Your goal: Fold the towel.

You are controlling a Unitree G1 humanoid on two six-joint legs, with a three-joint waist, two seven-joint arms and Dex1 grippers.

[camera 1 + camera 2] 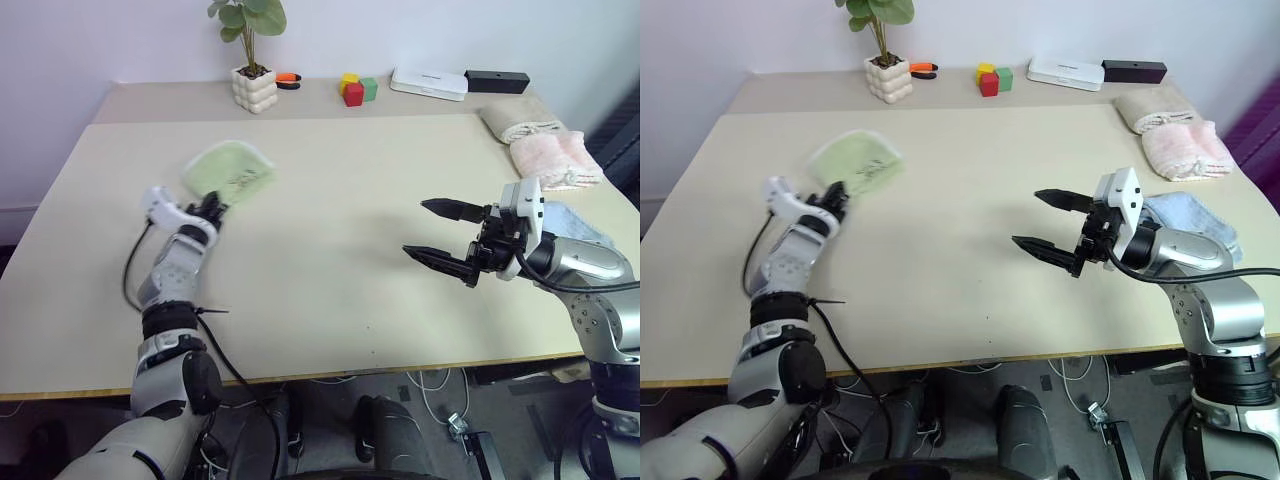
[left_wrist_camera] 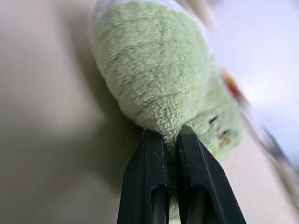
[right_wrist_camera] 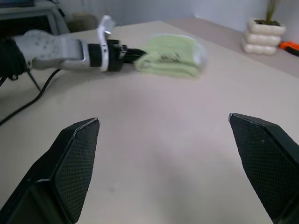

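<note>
While the left gripper pinches an edge of the towel, the right gripper hangs spread wide over bare table.

The light green towel is bunched at the left fingers' tips, on the left part of the table, near a potted plant at the back edge. Further right along that edge sit coloured blocks, a white box, then folded beige and pink towels.
</note>
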